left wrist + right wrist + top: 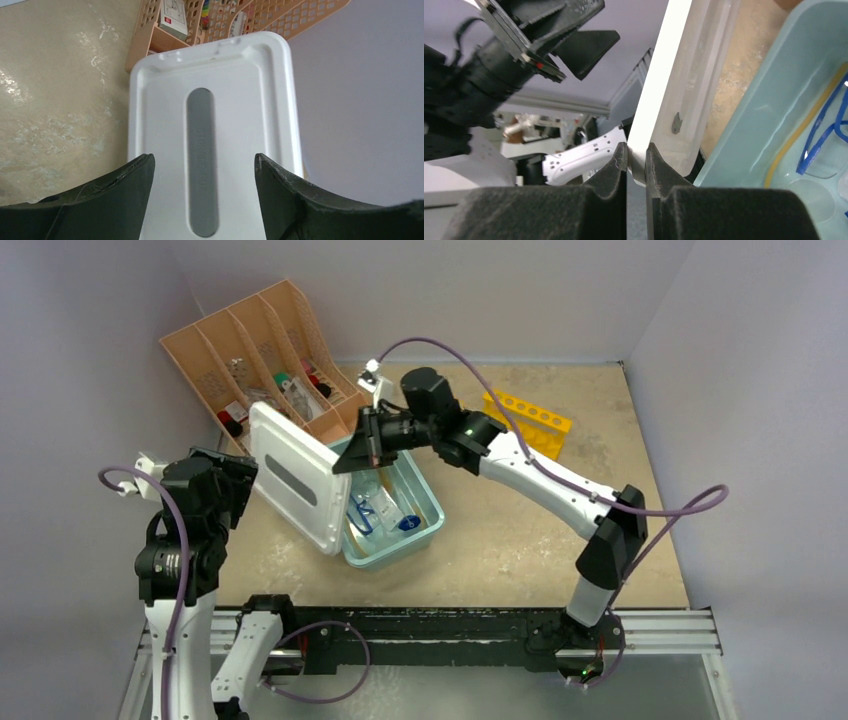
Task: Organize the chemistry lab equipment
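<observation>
A white tub lid [295, 480] stands on edge, tilted, at the left side of the pale teal tub [432, 525]. My right gripper [347, 460] is shut on the lid's rim; in the right wrist view its fingers [620, 162] pinch the lid's edge [674, 75]. My left gripper [243, 485] is open just left of the lid, and the lid's outer face [210, 100] fills the gap between its fingers [135, 175] without touching them. Inside the tub lie blue-rimmed goggles [362, 518], amber rubber tubing [804, 127] and a blue-based piece [408, 523].
A peach slotted file organiser [250, 345] with small items stands at the back left, close behind the lid. A yellow tube rack [528, 420] lies at the back right. The left arm's body shows beyond the lid in the right wrist view.
</observation>
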`<state>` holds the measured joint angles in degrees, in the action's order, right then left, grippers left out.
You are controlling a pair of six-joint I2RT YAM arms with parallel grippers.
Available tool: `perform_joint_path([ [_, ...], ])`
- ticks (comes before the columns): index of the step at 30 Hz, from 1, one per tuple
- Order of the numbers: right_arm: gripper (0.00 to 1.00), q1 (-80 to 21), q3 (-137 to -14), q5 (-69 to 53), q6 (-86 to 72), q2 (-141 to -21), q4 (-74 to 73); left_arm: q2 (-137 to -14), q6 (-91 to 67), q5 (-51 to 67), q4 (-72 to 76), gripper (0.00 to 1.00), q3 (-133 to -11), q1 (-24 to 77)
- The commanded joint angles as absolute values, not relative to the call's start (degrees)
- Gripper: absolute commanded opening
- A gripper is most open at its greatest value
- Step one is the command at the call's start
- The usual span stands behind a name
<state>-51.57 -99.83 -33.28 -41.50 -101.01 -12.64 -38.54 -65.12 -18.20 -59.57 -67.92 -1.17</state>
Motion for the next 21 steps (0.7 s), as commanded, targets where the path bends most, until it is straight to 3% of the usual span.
perform_joint_path([
  [1, 0.00, -47.29, -94.84, -40.10, -51.84, -94.96, 1.21, -39.44, -62.37, -17.65, -57.61, 0.72, -69.14, -1.43],
  [13, 0.00, -35.94, -74.79, -47.30, -65.08, -82.65, 15.72, -40.97, -60.44, -12.74, -54.32, 0.72, -66.37, -1.49],
  [21, 0.00, -31.18, -60.73, -46.95, -69.71, -76.21, 22.82, -42.97, -60.44, -0.96, -46.62, 0.72, -58.72, -1.49],
])
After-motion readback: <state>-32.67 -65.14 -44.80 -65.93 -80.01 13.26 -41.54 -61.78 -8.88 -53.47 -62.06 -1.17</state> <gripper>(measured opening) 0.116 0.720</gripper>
